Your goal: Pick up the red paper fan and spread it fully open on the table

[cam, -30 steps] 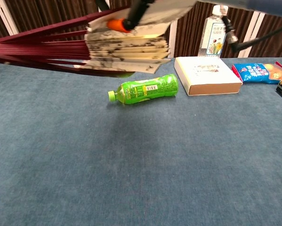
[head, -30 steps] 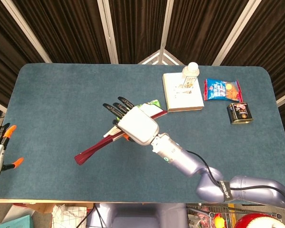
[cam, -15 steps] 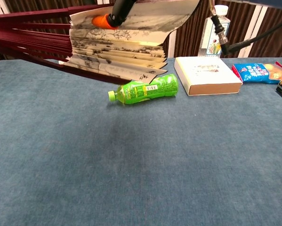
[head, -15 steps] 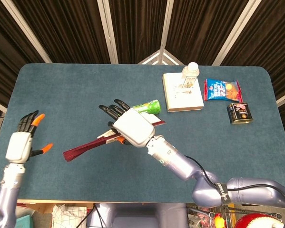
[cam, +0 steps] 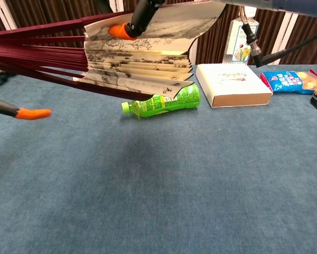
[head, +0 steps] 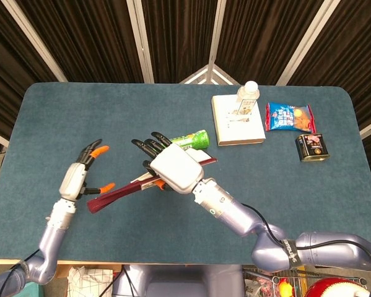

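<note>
Fan (head: 120, 192) hangs above the surface (head: 61, 124), pinched mid-length in your right hand (head: 173, 168), ribs angled toward your spread, empty left hand (head: 80, 176) to pull the folds apart.

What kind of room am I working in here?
Probably a staged lab or demo booth, not a home: dark pleated curtains with white frame poles surround a blue felt-covered table laid with assorted test items.

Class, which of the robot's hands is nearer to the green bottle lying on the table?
Right. The right hand holds the fan just beside the green bottle; the left hand hovers open, far off to the bottle's left.
</note>
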